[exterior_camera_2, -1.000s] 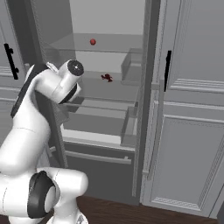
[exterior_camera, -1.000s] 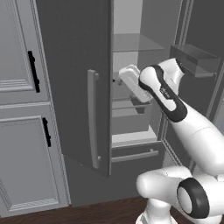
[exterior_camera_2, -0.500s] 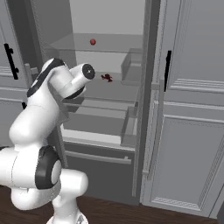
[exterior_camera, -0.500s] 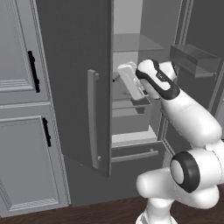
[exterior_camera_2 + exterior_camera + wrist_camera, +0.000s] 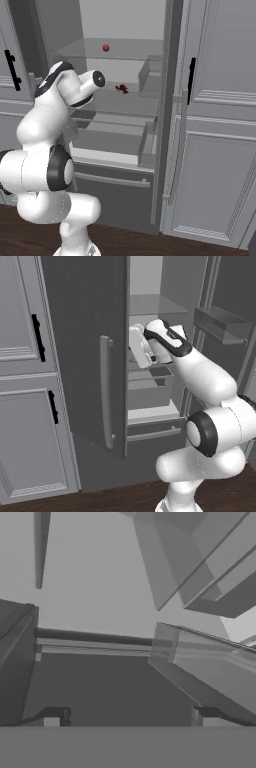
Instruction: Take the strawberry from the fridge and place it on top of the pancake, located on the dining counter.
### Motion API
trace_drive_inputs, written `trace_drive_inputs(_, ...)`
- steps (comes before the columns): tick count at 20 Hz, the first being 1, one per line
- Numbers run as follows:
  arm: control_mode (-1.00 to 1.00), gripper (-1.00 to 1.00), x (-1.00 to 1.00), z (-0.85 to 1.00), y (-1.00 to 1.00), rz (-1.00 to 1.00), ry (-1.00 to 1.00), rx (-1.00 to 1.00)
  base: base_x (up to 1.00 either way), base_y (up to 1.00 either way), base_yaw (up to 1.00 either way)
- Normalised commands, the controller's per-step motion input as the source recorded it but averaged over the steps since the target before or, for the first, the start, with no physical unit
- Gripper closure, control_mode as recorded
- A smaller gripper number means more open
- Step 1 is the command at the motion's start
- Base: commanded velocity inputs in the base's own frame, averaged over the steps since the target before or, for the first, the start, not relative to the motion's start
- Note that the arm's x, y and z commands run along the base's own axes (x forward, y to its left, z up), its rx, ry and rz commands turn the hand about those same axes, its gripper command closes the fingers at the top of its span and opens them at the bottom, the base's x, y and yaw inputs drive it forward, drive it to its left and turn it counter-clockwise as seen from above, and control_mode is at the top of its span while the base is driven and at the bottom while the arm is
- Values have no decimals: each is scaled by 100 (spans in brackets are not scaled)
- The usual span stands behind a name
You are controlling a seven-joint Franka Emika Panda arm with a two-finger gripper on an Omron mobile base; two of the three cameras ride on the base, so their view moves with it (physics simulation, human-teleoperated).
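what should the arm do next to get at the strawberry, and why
Probably lift the hand and reach deeper, toward the upper glass shelf. In the right base view the strawberry sits on that shelf inside the open fridge, above the hand's level. The gripper has its jaws wide apart with nothing between them, facing shelf edges lower down.
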Motion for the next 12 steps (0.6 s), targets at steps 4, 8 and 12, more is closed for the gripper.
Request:
trace_drive_inputs(4,-100,-100,0,0,74,8,5,0,0,0,0)
trace_drive_inputs(8,-100,-100,-3,0,86,13,3,0,0,0,0)
trace_drive_inputs(12,-100,-100,-29,0,91,20,0,0,0,0,0)
